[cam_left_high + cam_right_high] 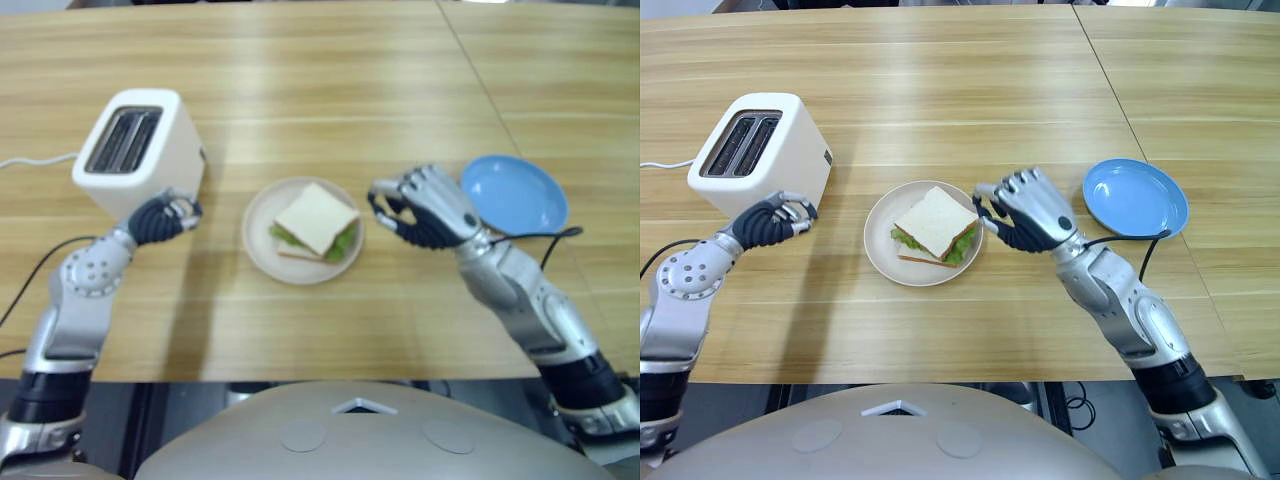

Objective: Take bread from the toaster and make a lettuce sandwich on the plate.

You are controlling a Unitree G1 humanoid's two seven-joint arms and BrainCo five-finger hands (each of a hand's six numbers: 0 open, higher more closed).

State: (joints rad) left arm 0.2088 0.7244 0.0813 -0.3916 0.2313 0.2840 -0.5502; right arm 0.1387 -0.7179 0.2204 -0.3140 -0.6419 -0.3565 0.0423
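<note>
A white toaster (135,150) stands at the left of the wooden table, its two slots looking empty. A beige plate (262,250) sits in the middle. On it lies a sandwich (316,220): a white bread slice on top, green lettuce (346,243) showing at the edges, another slice beneath. My left hand (162,219) hovers just in front of the toaster, fingers curled, holding nothing. My right hand (420,208) hovers just right of the plate, fingers curled inward, nothing in it.
A blue plate (515,193) lies at the right, behind my right hand. A white cord (30,161) runs left from the toaster. Black cables (545,237) trail along my right forearm. A seam (480,85) between two tabletops runs at the right.
</note>
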